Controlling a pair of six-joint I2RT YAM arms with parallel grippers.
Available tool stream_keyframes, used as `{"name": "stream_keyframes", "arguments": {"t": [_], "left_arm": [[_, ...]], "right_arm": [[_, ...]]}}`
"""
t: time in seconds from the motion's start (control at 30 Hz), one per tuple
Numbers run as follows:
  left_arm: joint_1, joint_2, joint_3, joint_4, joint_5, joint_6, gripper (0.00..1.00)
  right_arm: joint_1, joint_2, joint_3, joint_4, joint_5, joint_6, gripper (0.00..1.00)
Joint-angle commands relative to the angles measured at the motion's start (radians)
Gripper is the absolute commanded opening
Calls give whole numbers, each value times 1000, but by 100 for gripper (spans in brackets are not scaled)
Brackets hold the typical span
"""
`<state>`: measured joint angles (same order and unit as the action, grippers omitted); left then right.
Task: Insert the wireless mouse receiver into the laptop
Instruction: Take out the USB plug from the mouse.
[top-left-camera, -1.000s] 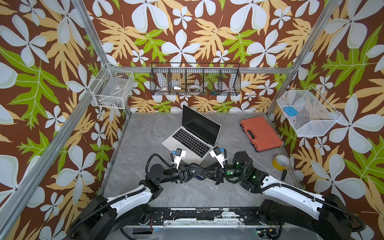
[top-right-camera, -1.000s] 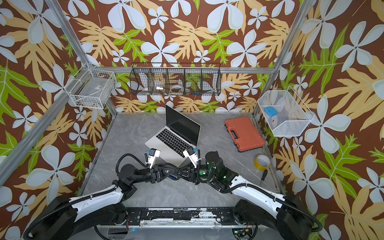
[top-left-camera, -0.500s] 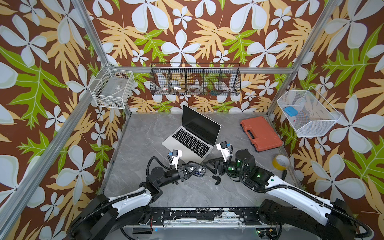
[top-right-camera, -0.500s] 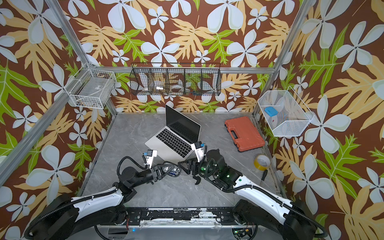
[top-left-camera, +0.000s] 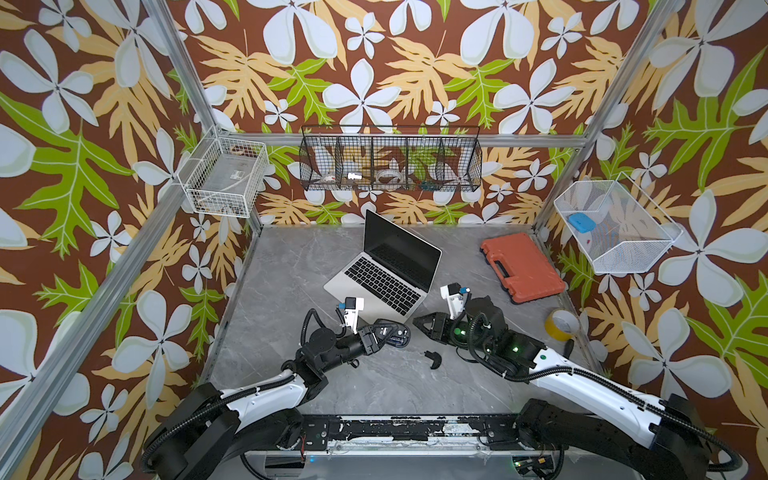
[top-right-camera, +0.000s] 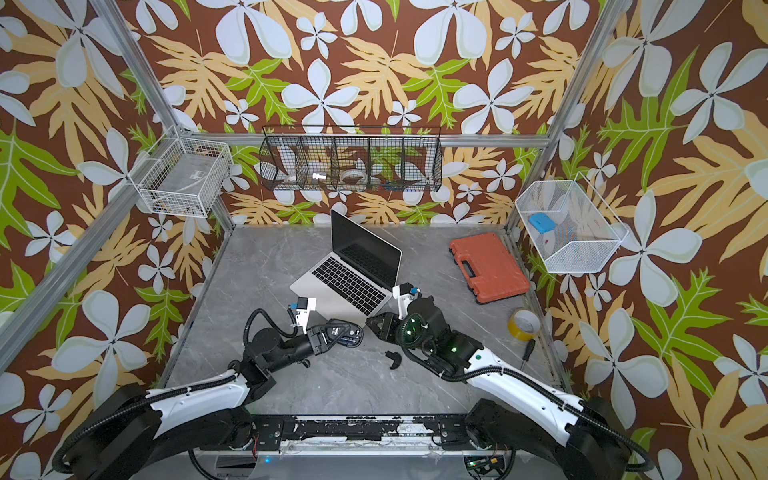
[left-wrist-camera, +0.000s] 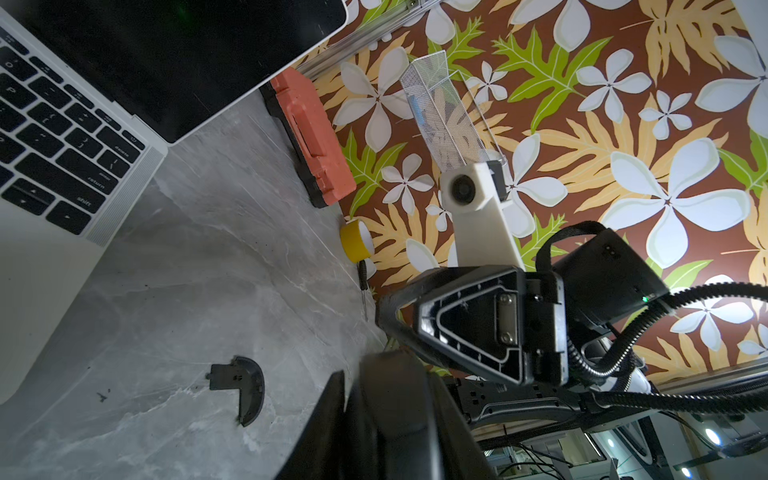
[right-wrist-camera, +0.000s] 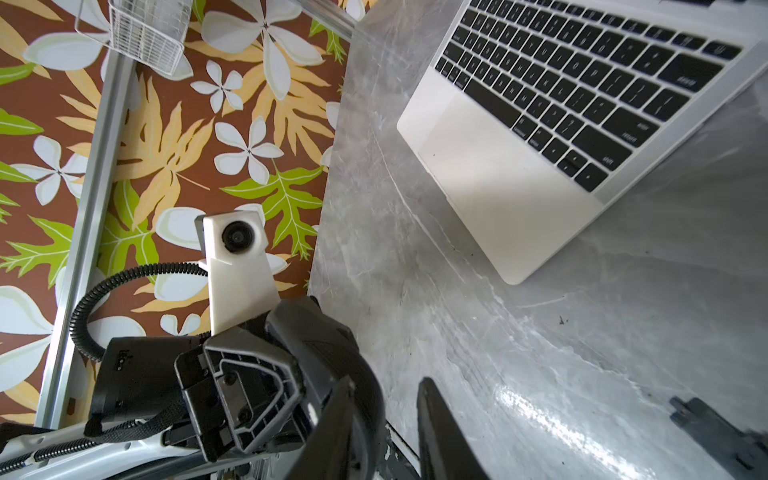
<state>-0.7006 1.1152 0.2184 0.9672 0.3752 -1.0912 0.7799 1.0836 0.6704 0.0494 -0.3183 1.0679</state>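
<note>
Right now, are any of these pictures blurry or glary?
Both top views: evenly lit, the slim silver laptop crisp. Left wrist view: the black oval mouse up close is a dark, out-of-focus mass. Right wrist view: white glare on the grey marble tabletop; the curved black cover piece is blurred.

Light falls evenly from overhead, bright and soft in both top views, leaving only faint shadows on the grey table (top-left-camera: 282, 282). The wrist views bow straight lines near their edges. In the right wrist view a white glare streaks the table and the laptop (right-wrist-camera: 498, 187) palm rest washes out. Whatever sits closest to the lens goes dark and soft.
</note>
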Motion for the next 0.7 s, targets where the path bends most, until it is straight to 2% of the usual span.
{"name": "stream_keyframes", "arguments": {"t": [0.0, 0.3, 0.67], "left_arm": [[1, 20, 15, 21, -3, 3, 8], [1, 61, 19, 38, -31, -23, 6], [1, 83, 32, 34, -19, -20, 5]], "right_arm": [[9, 26, 25, 2, -36, -6, 29], [16, 30, 12, -6, -29, 4, 31], [19, 27, -4, 20, -28, 3, 25]]}}
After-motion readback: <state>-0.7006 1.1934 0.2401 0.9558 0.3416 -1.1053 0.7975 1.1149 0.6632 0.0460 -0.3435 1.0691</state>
